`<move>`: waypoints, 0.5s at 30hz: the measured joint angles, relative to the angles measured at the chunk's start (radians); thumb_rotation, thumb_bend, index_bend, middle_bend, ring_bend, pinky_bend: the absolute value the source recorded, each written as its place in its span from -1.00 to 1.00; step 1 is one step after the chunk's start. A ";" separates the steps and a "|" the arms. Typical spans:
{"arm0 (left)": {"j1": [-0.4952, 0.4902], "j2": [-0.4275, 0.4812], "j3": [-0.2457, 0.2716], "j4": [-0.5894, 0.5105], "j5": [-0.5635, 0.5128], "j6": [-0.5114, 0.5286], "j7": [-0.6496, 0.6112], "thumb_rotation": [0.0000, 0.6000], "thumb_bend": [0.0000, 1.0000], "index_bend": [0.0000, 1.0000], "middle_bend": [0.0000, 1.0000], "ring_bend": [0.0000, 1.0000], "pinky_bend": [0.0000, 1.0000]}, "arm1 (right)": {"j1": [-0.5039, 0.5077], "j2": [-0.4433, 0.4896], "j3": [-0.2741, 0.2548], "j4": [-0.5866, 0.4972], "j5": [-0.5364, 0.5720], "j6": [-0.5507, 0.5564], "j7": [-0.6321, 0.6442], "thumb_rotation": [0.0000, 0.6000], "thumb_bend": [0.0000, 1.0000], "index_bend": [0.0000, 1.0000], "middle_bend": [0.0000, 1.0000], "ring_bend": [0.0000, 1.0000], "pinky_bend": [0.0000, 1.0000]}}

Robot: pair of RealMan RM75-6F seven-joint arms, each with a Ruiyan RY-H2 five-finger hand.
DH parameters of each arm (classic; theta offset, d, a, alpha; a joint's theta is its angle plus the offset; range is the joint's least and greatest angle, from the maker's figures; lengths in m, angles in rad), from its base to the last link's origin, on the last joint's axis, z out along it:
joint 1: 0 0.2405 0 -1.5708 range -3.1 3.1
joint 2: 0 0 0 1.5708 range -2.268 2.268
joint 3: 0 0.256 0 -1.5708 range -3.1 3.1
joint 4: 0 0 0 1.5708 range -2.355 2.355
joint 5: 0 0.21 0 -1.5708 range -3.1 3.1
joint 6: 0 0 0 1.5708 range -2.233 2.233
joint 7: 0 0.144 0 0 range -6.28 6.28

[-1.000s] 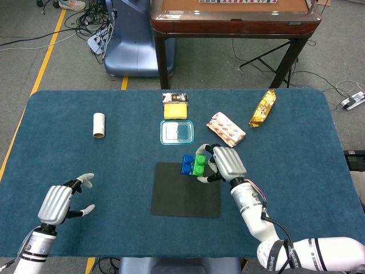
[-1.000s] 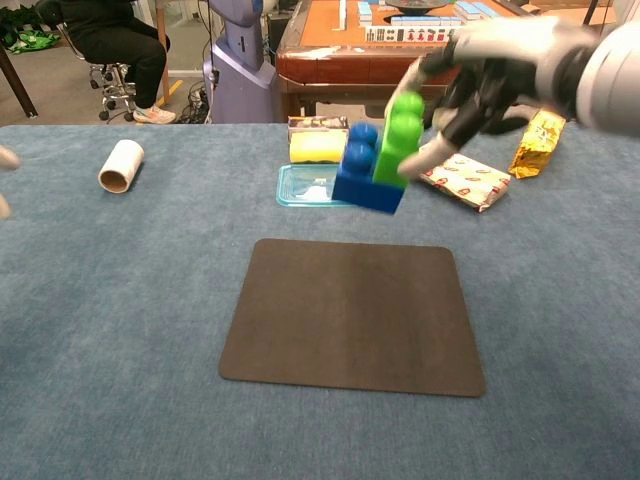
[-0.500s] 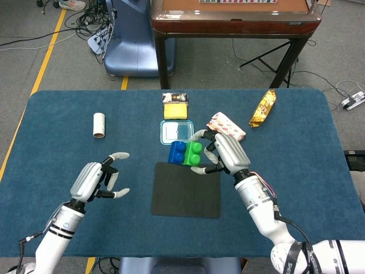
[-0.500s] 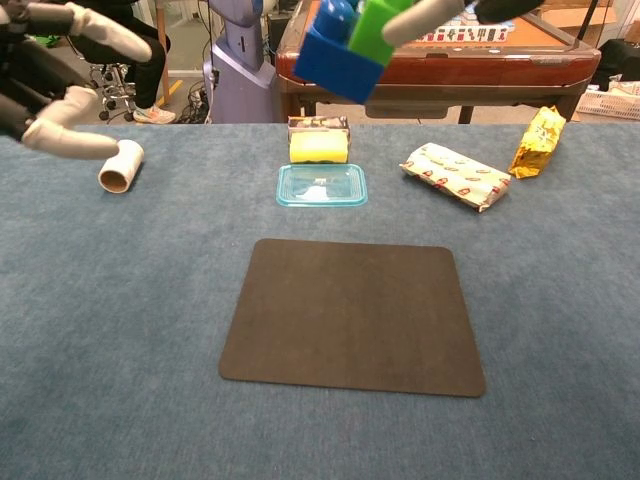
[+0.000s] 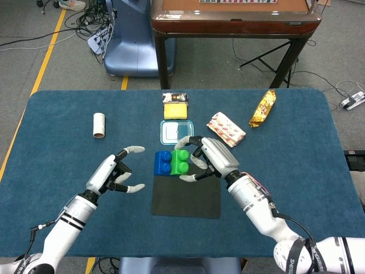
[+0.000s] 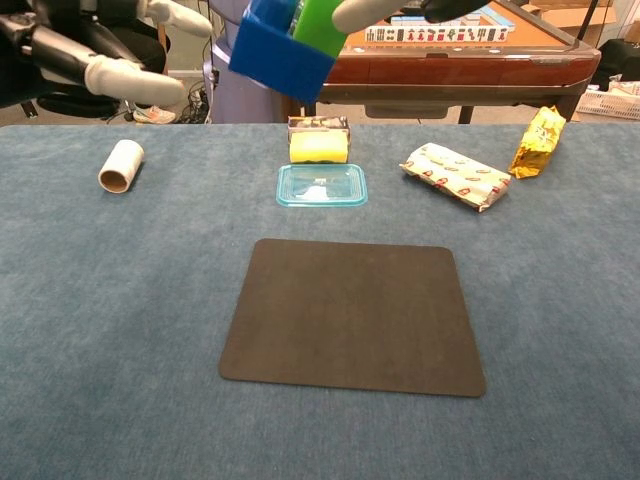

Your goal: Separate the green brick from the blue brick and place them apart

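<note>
We see the right hand (image 5: pixel 208 160) gripping the green brick (image 5: pixel 181 161), with the blue brick (image 5: pixel 162 162) joined to it on the left; the pair is held in the air above the bench (image 5: pixel 296 171), over the far edge of the black mat (image 5: pixel 185 197). In the head view the joined pair runs left to right, blue end toward the left hand (image 5: pixel 111 176), studs facing up at that camera. In the chest view the blue brick (image 6: pixel 275 50) and green brick (image 6: pixel 318 25) sit high at the top edge, tilted, with the blue end lower and to the left.

The left hand holds nothing; its fingers are spread, just left of the blue brick and not touching it.

On the bench beyond the mat lie a clear lidded box (image 5: pixel 174 131), a yellow sponge (image 5: pixel 175 111), a red-and-white packet (image 5: pixel 226 128), a gold packet (image 5: pixel 263 108), and a paper roll (image 5: pixel 99 125) far to the left.
</note>
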 measured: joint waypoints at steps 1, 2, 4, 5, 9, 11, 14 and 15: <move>-0.005 0.002 -0.003 -0.003 -0.008 -0.006 -0.010 1.00 -0.85 -0.51 1.00 1.00 1.00 | 0.000 0.003 -0.001 0.005 -0.005 -0.013 0.015 1.00 -0.22 0.15 1.00 1.00 1.00; -0.011 0.003 -0.006 -0.007 -0.018 -0.014 -0.023 1.00 -0.85 -0.51 1.00 1.00 1.00 | 0.000 0.005 -0.004 0.013 -0.013 -0.030 0.034 1.00 -0.22 0.15 1.00 1.00 1.00; -0.019 0.003 -0.010 -0.013 -0.032 -0.027 -0.044 1.00 -0.85 -0.51 1.00 1.00 1.00 | 0.002 0.006 -0.011 0.028 -0.024 -0.046 0.056 1.00 -0.22 0.15 1.00 1.00 1.00; -0.024 0.004 -0.013 -0.015 -0.041 -0.037 -0.059 1.00 -0.85 -0.51 1.00 1.00 1.00 | 0.005 0.003 -0.017 0.037 -0.031 -0.053 0.067 1.00 -0.22 0.16 1.00 1.00 1.00; -0.046 0.006 -0.020 -0.018 -0.061 -0.070 -0.098 1.00 -0.86 -0.51 1.00 1.00 1.00 | 0.020 -0.012 -0.034 0.055 -0.041 -0.061 0.082 1.00 -0.22 0.16 1.00 1.00 1.00; -0.056 0.004 -0.018 -0.017 -0.063 -0.076 -0.096 1.00 -0.86 -0.51 1.00 1.00 1.00 | 0.029 -0.018 -0.040 0.059 -0.042 -0.061 0.087 1.00 -0.22 0.16 1.00 1.00 1.00; -0.070 -0.003 -0.012 -0.015 -0.069 -0.076 -0.085 1.00 -0.87 -0.51 1.00 1.00 1.00 | 0.039 -0.023 -0.045 0.062 -0.043 -0.065 0.097 1.00 -0.22 0.16 1.00 1.00 1.00; -0.074 -0.006 -0.011 -0.014 -0.074 -0.076 -0.082 1.00 -0.87 -0.51 1.00 1.00 1.00 | 0.042 -0.024 -0.046 0.063 -0.044 -0.066 0.100 1.00 -0.22 0.16 1.00 1.00 1.00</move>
